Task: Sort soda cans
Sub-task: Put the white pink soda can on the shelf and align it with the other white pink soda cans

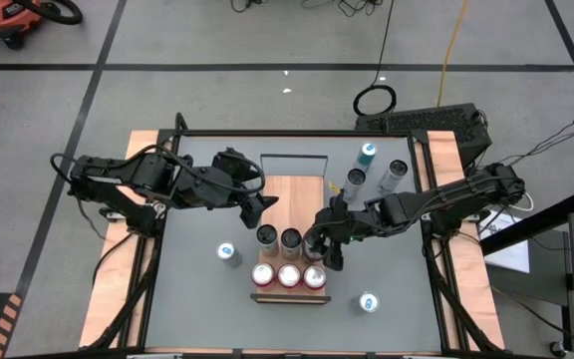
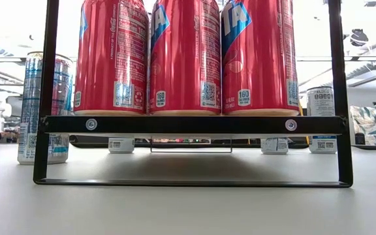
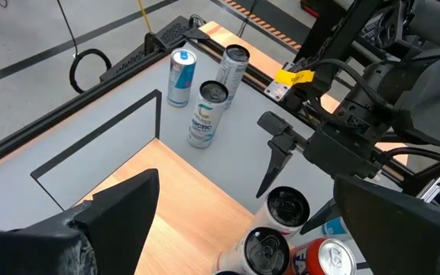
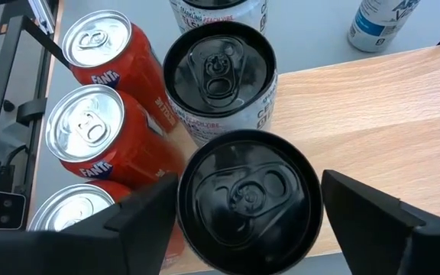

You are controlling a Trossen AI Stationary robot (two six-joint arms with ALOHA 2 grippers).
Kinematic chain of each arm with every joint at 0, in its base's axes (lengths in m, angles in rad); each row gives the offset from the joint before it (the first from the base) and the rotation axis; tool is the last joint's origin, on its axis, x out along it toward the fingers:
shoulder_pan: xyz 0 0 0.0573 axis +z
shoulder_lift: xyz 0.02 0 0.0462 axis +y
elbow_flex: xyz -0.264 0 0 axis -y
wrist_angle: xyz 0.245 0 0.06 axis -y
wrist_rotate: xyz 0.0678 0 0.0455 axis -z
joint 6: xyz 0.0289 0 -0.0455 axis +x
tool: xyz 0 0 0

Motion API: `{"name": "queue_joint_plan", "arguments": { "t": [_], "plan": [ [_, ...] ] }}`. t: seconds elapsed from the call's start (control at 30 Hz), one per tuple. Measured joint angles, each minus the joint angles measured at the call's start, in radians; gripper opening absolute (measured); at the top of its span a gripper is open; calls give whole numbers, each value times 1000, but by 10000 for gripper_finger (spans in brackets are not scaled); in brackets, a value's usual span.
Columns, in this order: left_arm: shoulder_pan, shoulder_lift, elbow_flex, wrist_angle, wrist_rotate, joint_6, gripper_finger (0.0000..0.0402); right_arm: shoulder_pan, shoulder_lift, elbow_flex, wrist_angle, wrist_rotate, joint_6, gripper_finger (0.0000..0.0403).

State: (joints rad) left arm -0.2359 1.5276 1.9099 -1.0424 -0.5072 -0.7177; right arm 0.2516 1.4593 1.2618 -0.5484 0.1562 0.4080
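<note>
Dark-topped silver can [image 4: 248, 198] stood upright on the wooden board [image 4: 373, 99], third in its row behind the red cans [image 4: 90, 134], sitting between the right gripper's [image 4: 281, 221] fingers, gripped; left gripper [image 1: 258, 204] hung spread, farther off.

red cans [image 1: 288, 276]: three upright in a row, lower centre
dark-topped cans [image 1: 290, 239]: three behind them
upper-right cluster [image 1: 368, 155]: three cans
blue cans [image 1: 228, 253]: two apart

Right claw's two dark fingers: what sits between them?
A silver-grey soda can with a dark top stands between the right claw fingers, apparently gripped, beside the red cans; seen in the right wrist view.
</note>
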Motion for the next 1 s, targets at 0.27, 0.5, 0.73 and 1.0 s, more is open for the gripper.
{"name": "queue_joint_plan", "arguments": {
  "t": [0.27,0.5,0.73,1.0],
  "plan": [
    [0,0,0,0,0,0,393,0,0,0,-1,-28,21,295],
    [0,0,0,0,0,0,393,0,0,0,0,-27,36,295],
    [0,0,0,0,1,-3,393,12,-8,0,44,-29,13,295],
    [0,0,0,-2,1,-3,393,26,-9,3,48,-31,6,299]
  ]
}}
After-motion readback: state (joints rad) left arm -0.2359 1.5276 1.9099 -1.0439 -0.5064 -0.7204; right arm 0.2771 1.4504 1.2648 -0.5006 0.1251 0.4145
